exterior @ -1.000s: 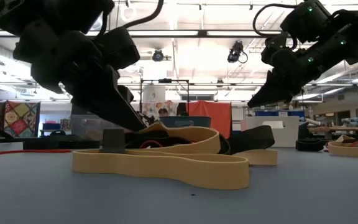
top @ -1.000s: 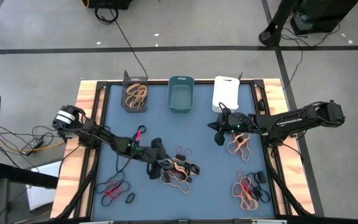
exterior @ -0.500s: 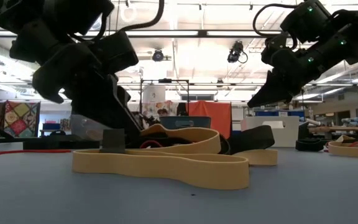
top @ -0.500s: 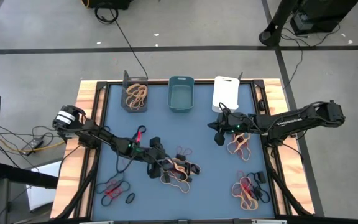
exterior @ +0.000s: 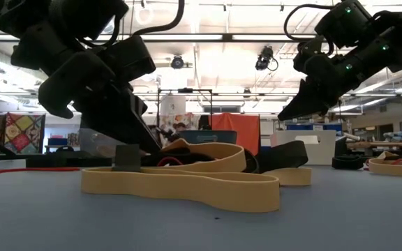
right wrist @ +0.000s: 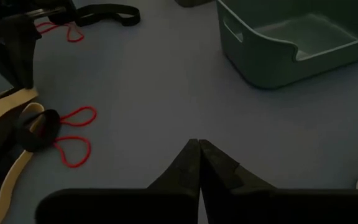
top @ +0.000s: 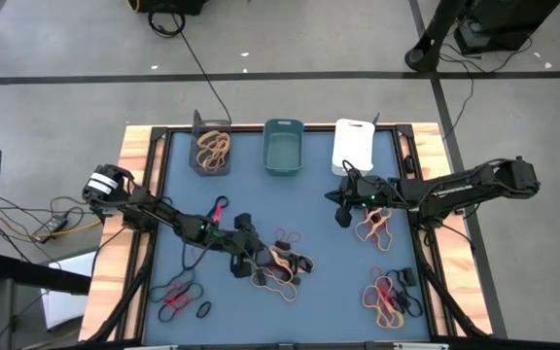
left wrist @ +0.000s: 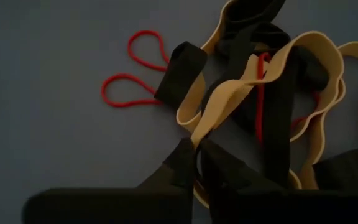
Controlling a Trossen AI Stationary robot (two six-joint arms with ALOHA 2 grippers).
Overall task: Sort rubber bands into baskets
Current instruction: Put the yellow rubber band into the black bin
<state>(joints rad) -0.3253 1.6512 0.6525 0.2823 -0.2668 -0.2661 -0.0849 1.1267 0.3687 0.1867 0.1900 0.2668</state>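
Left wrist view, for your record: a tan rubber band (left wrist: 253,81) from the central pile (top: 275,264) rises in a fold straight to the tips of your left gripper (left wrist: 197,149), whose fingers (left wrist: 182,163) are pinched together on its lower edge. Black bands and one red band are tangled with it; two small red loops (left wrist: 132,71) lie on the counter (top: 309,209) just beside the pile.

From above, your left gripper sits at the pile's left edge, near the counter's middle. Your right gripper (top: 341,216) hovers well apart from it, in front of the white basket (top: 353,146), fingers (right wrist: 185,165) pressed together and holding nothing; a tan and red cluster (top: 372,228) lies just beside it.

Count: three baskets along the far edge, namely one dark grey (top: 211,144) holding tan bands, one teal-blue (top: 283,148) and one white. Five loose groups of bands remain on the counter: the central pile, the cluster beside the right gripper, a red and black group (top: 181,297) at near left, a black and red band beside your left arm and a mixed heap (top: 389,297) at near right. Individual bands cannot be counted.
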